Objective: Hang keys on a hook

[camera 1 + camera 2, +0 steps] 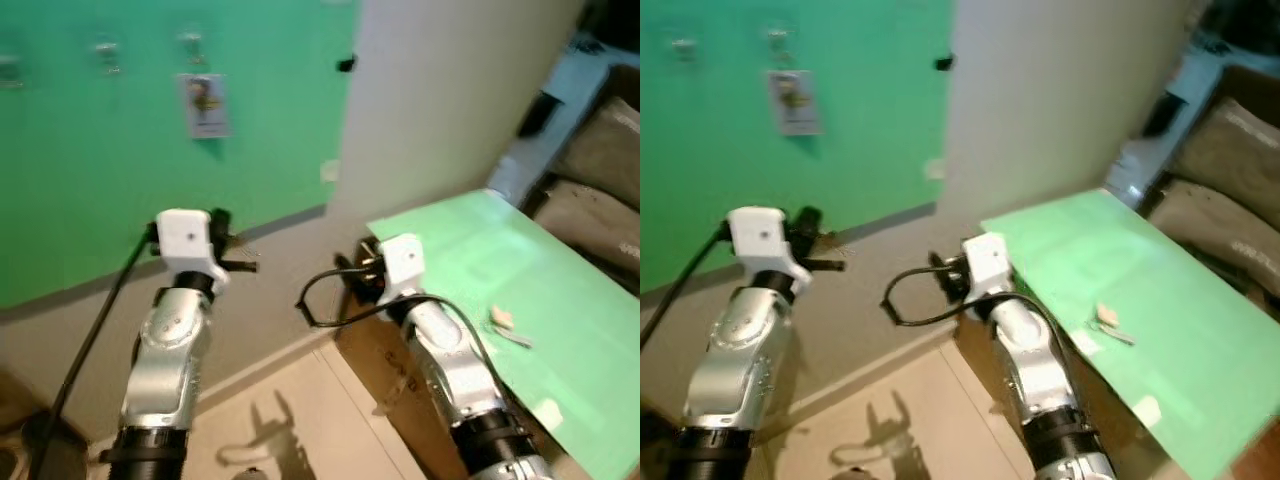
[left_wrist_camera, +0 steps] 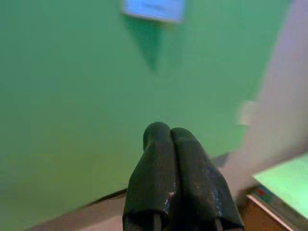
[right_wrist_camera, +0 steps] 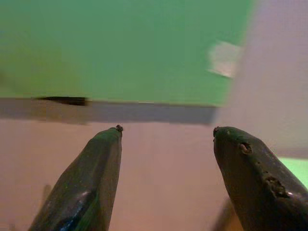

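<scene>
I have both arms raised in front of the green wall panel [image 1: 120, 170]. The hooks [image 1: 192, 42] sit in a row high on that panel, up and ahead of the left gripper [image 1: 240, 262], with a small card [image 1: 205, 105] hanging from one of them. The left arm is the nearer to that row.

Left gripper: fingers pressed together, as its wrist view shows, pointing at the panel below the card. I see something thin projecting at its tip in the left eye view, but it is blurred and I cannot confirm it as the keys.

Right gripper [image 3: 166, 144]: fingers spread with nothing between them, facing the base of the wall where green meets grey.

On the green worktop [image 1: 560, 330] to my right lies a small pale object [image 1: 505, 322]; it could be the keys or a tag, too small to tell. If so, the right arm is nearer, and the object lies behind and to the right of that gripper.

A cardboard box is in view under the worktop.
</scene>
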Available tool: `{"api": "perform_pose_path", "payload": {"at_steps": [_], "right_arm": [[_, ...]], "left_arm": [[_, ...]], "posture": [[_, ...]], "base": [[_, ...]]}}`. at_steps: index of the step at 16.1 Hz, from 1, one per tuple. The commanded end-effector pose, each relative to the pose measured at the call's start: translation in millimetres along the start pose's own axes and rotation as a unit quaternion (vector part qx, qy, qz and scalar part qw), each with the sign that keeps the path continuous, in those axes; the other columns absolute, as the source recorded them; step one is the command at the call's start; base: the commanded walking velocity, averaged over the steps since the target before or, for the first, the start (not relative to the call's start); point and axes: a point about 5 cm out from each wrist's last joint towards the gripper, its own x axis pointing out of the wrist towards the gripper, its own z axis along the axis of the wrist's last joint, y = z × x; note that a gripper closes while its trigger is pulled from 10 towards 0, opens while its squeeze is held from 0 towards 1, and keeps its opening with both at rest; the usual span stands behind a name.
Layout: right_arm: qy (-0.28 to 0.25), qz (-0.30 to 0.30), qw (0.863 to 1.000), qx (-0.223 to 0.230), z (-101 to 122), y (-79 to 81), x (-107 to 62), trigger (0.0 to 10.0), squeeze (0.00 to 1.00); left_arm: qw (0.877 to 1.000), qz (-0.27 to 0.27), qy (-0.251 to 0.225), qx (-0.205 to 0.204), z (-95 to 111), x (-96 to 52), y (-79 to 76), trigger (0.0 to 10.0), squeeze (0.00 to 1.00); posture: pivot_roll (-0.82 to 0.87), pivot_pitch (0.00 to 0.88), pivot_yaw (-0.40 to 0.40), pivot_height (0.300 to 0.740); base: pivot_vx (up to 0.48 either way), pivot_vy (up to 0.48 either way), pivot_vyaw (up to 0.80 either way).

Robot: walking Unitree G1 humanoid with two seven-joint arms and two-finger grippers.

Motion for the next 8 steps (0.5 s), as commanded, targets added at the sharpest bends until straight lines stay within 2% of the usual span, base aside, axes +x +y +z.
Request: {"api": "perform_pose_path", "payload": {"at_steps": [1, 4, 8], "right_arm": [[-0.003, -0.003, 1.0, 0.002, 2.1, -6.5, 0.9, 10.0, 0.09], [-0.011, 0.005, 1.0, 0.004, 5.8, -4.1, 4.9, 10.0, 0.09], [-0.016, 0.002, 1.0, 0.005, 7.5, -5.8, 6.2, 10.0, 0.13]], "left_arm": [[1.0, -0.008, -0.01, 0.001, 5.0, -1.2, -8.6, 10.0, 0.0], [0.999, 0.023, -0.005, 0.047, 4.7, -1.8, -4.5, 10.0, 0.0], [0.997, 0.023, -0.015, 0.078, 10.7, 1.0, -4.0, 10.0, 0.0]], "posture": [[0.09, 0.0, -0.083, 0.74], [0.1, 0.0, -0.087, 0.74], [0.11, 0.0, -0.088, 0.74]], "base": [[0.0, 0.0, 0.51], [0.0, 0.0, 0.47], [0.0, 0.0, 0.46]]}}
